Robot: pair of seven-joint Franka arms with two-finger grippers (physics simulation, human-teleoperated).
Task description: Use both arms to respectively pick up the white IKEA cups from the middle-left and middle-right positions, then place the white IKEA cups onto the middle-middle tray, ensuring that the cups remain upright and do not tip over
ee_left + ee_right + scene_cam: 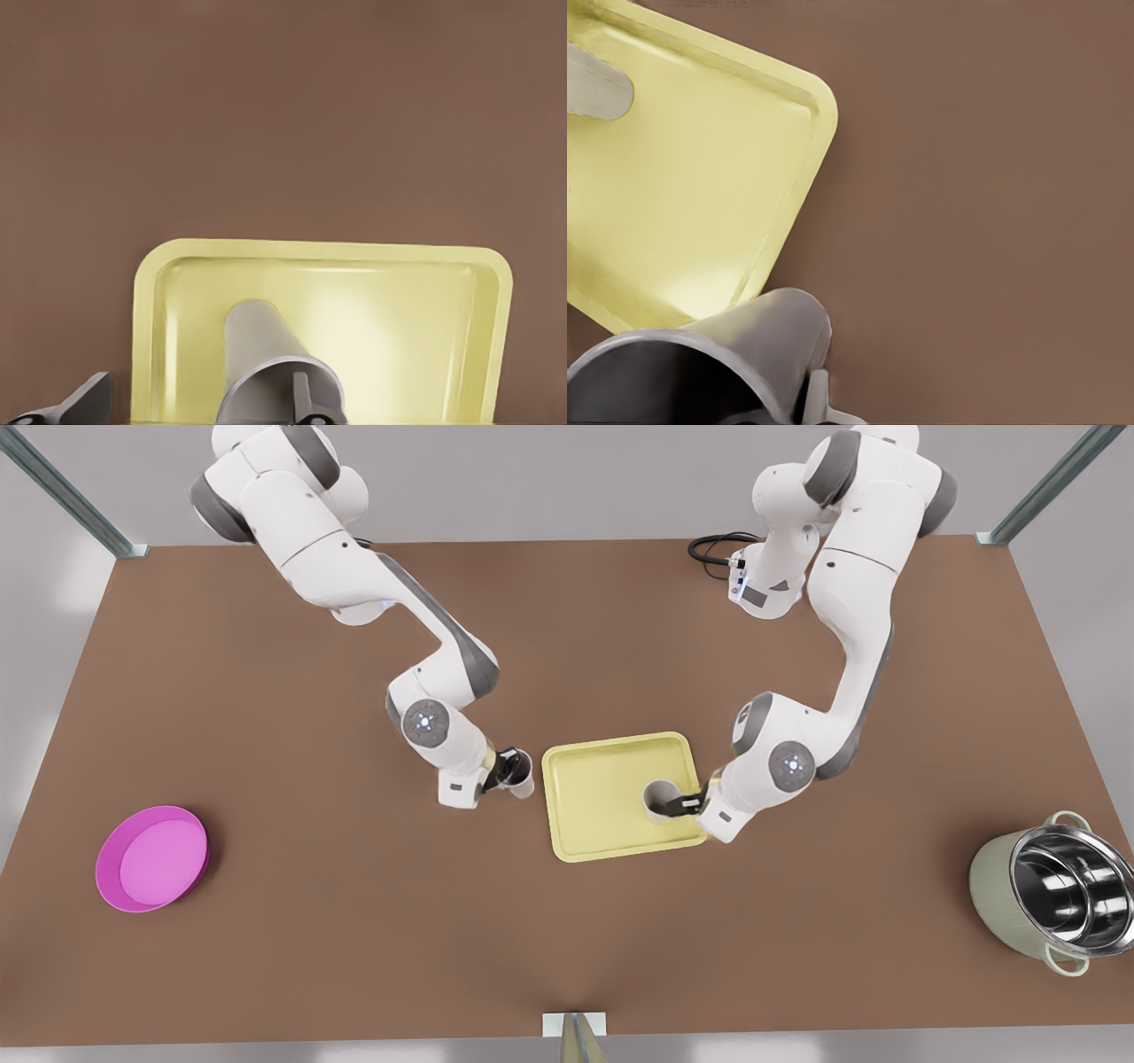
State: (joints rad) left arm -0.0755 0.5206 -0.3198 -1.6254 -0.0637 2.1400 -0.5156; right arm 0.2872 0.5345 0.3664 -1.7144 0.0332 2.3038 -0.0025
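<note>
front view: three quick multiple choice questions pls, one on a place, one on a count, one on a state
1. Where is the pink plate?
A. near the front view's left edge
B. on the tray
C. beside the pot

2. How many white cups are there?
A. one
B. two
C. three

3. The pot is
A. lidded
B. tipped on its side
C. upright with no lid

Answers:
1 A: the plate lies alone at the far left.
2 B: one cup is over the tray at the left claw, and the other cup is beside the tray at the right claw.
3 C: the pot shows its bare steel inside.
</note>
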